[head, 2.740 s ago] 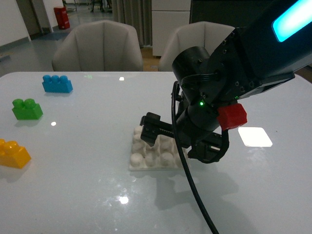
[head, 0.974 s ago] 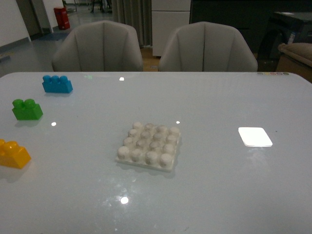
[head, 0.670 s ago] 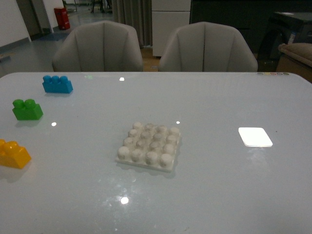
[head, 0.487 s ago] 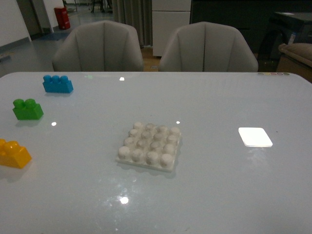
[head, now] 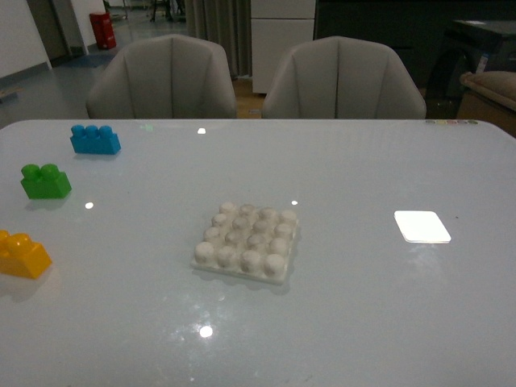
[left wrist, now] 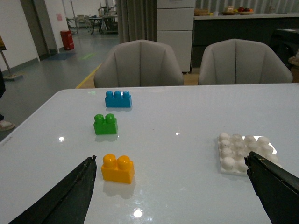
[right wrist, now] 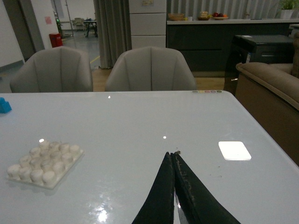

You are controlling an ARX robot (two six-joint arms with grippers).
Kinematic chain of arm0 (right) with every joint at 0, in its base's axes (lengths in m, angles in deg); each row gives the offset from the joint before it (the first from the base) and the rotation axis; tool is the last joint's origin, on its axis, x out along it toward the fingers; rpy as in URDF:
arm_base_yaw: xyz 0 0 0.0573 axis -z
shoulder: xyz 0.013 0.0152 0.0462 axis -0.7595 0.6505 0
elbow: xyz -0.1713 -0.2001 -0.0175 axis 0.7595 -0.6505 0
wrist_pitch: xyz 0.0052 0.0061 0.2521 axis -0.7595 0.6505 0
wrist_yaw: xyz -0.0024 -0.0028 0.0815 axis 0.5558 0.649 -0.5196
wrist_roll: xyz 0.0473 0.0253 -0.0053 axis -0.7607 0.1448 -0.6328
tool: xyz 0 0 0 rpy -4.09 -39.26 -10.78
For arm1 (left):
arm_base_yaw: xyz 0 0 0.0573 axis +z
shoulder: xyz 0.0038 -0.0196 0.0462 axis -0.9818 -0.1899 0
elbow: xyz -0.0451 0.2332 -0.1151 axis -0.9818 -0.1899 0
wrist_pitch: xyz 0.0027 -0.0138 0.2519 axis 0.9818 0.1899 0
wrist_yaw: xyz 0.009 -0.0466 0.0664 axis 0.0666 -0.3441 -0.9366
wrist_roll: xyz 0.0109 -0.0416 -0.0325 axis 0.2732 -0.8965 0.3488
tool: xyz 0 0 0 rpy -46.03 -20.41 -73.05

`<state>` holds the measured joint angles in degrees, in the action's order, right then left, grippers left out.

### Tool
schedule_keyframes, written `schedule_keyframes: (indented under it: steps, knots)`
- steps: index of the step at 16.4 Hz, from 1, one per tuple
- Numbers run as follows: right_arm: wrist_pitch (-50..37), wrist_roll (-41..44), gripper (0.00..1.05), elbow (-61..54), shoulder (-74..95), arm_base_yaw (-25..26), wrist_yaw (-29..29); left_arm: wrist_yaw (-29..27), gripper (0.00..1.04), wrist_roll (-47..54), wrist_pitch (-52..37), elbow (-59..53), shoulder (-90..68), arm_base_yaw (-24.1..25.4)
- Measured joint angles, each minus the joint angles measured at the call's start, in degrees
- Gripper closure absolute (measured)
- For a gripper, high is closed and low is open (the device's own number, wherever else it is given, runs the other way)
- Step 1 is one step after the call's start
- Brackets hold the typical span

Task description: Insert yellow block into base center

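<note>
Over table (head: 363, 161), left end effector (left wrist: 170, 160) gapes; right end effector (right wrist: 171, 157) pinched closed.

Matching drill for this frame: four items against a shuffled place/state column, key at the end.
1. small yellow plastic two-stud block
2. flat white plastic studded base
3. left gripper
4. right gripper

A. shut, empty
B. centre of the front view, studs bare
C. open wide, empty
D. far left in the front view, nearest the robot

Pairs: 1-D, 2-B, 3-C, 4-A
</note>
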<state>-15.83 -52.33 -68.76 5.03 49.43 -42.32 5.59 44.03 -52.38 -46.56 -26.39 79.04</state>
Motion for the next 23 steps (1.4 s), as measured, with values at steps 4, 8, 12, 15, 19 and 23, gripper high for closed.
schedule_keyframes:
  steps: [4,8,12,15,19,23]
  knots:
    - [0.2,0.0,1.03,-1.2,-1.0,0.0,0.1,0.0,0.07,0.0,0.0,0.0,0.0,0.0]
    - [0.3,0.0,1.03,-1.2,-1.0,0.0,0.1,0.0,0.07,0.0,0.0,0.0,0.0,0.0]
    - [0.3,0.1,0.77,-1.2,-1.0,0.0,0.1,0.0,0.07,0.0,0.0,0.0,0.0,0.0]
    - [0.3,0.1,0.48,-1.2,-1.0,0.0,0.1,0.0,0.07,0.0,0.0,0.0,0.0,0.0]
    - [0.3,0.0,0.05,-1.2,-1.0,0.0,0.1,0.0,0.07,0.0,0.0,0.0,0.0,0.0]
    - [0.3,0.0,0.06,-1.2,-1.0,0.0,0.1,0.0,0.07,0.0,0.0,0.0,0.0,0.0]
